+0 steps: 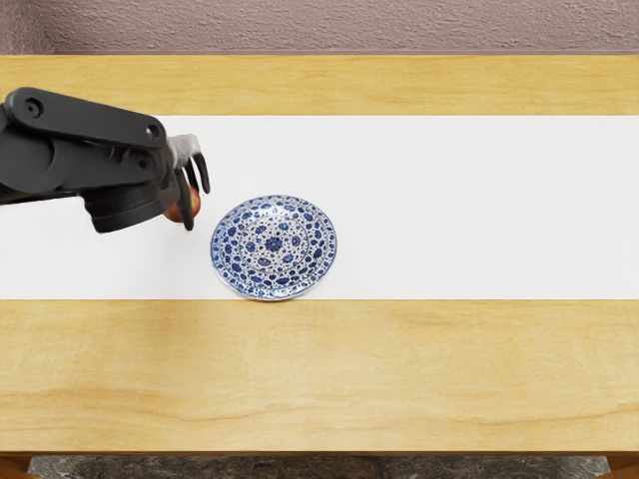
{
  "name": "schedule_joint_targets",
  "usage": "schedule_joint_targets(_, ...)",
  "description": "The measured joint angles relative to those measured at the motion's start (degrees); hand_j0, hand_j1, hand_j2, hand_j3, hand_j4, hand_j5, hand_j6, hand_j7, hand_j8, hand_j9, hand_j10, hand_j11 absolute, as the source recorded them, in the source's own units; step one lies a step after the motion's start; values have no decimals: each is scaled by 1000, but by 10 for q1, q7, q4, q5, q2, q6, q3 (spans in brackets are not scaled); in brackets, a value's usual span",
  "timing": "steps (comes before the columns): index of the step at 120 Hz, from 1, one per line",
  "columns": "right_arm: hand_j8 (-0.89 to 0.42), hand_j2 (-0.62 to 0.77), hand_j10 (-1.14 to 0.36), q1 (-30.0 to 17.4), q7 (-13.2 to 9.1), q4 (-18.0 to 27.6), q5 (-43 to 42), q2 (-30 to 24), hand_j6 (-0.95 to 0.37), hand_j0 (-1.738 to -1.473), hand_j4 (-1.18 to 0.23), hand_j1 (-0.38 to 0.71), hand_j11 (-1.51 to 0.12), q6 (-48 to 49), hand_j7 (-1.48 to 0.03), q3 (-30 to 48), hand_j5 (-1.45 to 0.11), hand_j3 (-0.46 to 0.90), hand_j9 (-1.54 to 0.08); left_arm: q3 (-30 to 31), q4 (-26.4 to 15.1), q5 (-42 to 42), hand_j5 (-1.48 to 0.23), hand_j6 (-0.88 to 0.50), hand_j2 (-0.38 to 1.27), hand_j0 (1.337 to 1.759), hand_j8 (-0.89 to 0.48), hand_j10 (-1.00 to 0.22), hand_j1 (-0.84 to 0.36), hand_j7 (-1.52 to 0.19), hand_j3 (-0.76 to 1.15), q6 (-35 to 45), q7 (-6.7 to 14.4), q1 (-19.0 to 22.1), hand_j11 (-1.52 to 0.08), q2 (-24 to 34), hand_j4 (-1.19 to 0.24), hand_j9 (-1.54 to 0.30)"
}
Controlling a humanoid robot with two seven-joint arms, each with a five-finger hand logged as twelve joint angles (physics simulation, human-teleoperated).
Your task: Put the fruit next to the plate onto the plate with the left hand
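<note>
One hand was in view, the left hand (pixel 186 192), its dark arm coming in from the picture's left edge; the right arm did not show at all. Its fingers (pixel 204 172) were curled downward in a narrow cage around the fruit (pixel 195 206), and from the way they wrapped it I judged the fruit to be gripped rather than merely covered. Only slivers of reddish skin showed between the fingers and the palm, so no long axis could be made out; what was visible looked roundish. Whether it rested on the white runner (pixel 479 200) or hung just clear of it could not be told.

From the plate (pixel 300 269), the fruit and the hand sat at about ten o'clock, just beside the rim but apart from it. Seen the other way, the blue-patterned plate lay at about four o'clock from the hand, bare of any load, on the runner that crossed the wooden table (pixel 319 379).

That bearing was what the coming move turned on: probably a lift, then a short carry toward four o'clock to the plate's middle, and a release. The left hand was the only one near.
</note>
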Motion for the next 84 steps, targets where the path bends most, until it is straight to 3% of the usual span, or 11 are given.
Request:
schedule_joint_targets(17, -36, -7, -36, 0, 0, 0, 0, 0, -36, -1658, -36, -305, -47, 0, -47, 0, -47, 0, -47, -15, -3, -30, -1190, -474, 431, 1651, -401, -581, -285, -1185, 0, -43, 1, -30, -1171, -23, -844, -1153)
schedule_joint_targets(21, -36, -7, -36, 0, 0, 0, 0, 0, -36, -1658, -36, -305, -47, 0, -47, 0, -47, 0, -47, -21, -3, -33, -1182, -476, 358, 1651, -446, -576, -254, -1176, 0, -50, 1, -30, -1171, -31, -849, -1152)
schedule_joint_targets(25, -36, -7, -36, 0, 0, 0, 0, 0, -36, -1658, -36, -305, -47, 0, -47, 0, -47, 0, -47, -28, -3, -37, -1191, -473, 410, 1651, -399, -584, -269, -1181, 0, -57, 1, -30, -1169, -36, -845, -1151)
schedule_joint_targets(42, -36, -8, -36, 0, 0, 0, 0, 0, -36, -1658, -36, -305, -47, 0, -47, 0, -47, 0, -47, -55, 1, -45, -1208, -464, 346, 1652, -397, -584, -249, -1191, 0, -71, 1, -28, -1167, -62, -838, -1150)
schedule_joint_targets(69, -36, -7, -36, 0, 0, 0, 0, 0, -36, -1658, -36, -305, -47, 0, -47, 0, -47, 0, -47, -64, 18, -44, -1192, -519, 318, 1650, -453, -632, -202, -1178, 0, -74, 1, -11, -1172, -85, -846, -1148)
schedule_joint_targets(84, -36, -7, -36, 0, 0, 0, 0, 0, -36, -1658, -36, -305, -47, 0, -47, 0, -47, 0, -47, -65, 28, -45, -1196, -547, 223, 1649, -485, -661, -153, -1172, 0, -75, 1, -3, -1176, -86, -845, -1153)
